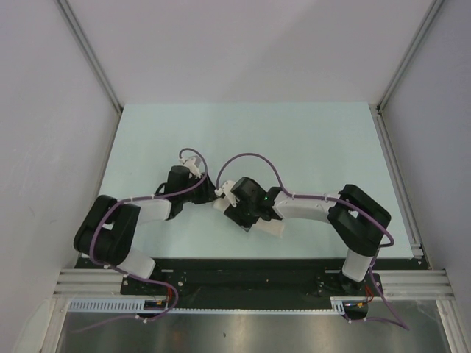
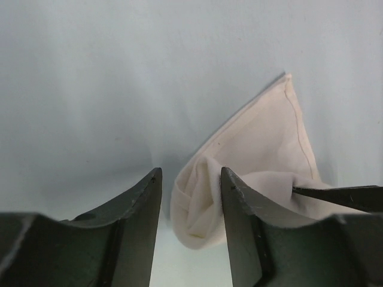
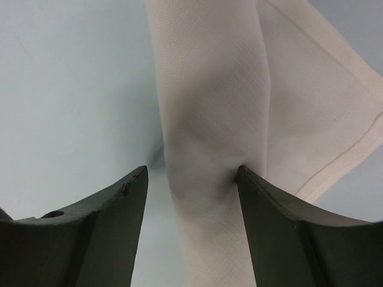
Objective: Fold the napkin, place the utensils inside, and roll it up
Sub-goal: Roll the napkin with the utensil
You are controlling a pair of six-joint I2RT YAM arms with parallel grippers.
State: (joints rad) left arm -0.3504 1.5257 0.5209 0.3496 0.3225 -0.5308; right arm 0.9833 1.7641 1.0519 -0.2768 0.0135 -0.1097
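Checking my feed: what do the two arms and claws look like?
Both the left arm and right arm have white links between bulky black joints, each trailed by a looping purple cable. A green light glows on the right wrist. The left claw and right claw have dark, tapering fingers.

Napkin (image 3: 209, 119) cropped top and bottom

The napkin (image 2: 257, 149), plain cream cloth with a stitched hem, lies partly rolled on the pale surface (image 2: 90, 89). It forms a soft tube with a rounded, layered end, and a flat triangular flap spreads beside it to a point.
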